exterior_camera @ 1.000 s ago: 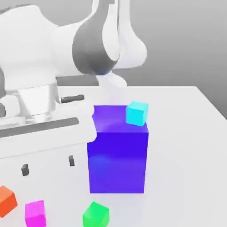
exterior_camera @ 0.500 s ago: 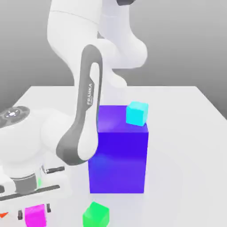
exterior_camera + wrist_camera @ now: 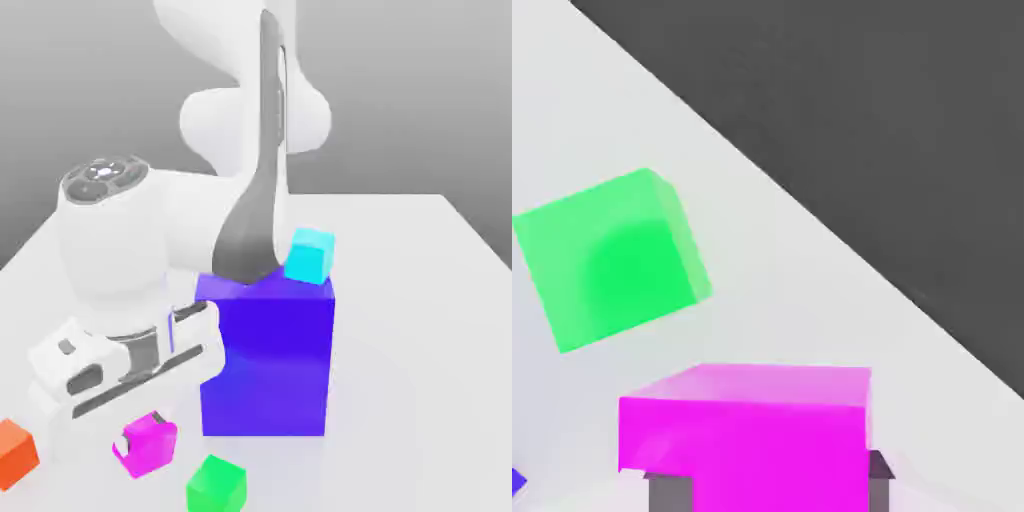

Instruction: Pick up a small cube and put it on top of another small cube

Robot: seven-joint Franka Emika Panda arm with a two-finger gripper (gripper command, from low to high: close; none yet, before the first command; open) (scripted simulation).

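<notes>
My gripper [image 3: 143, 440] is clenched on the small glossy magenta-pink cube [image 3: 148, 445], holding it just above the white table [image 3: 420, 400]. The small green cube [image 3: 216, 485] lies near, at its four o'clock in the exterior view. A small cyan cube [image 3: 309, 255] sits atop the big blue block [image 3: 268, 355].

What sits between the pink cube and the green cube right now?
Nothing: bare white table separates the pink cube from the green cube. The hand view shows the same gap, pink and green apart.
</notes>
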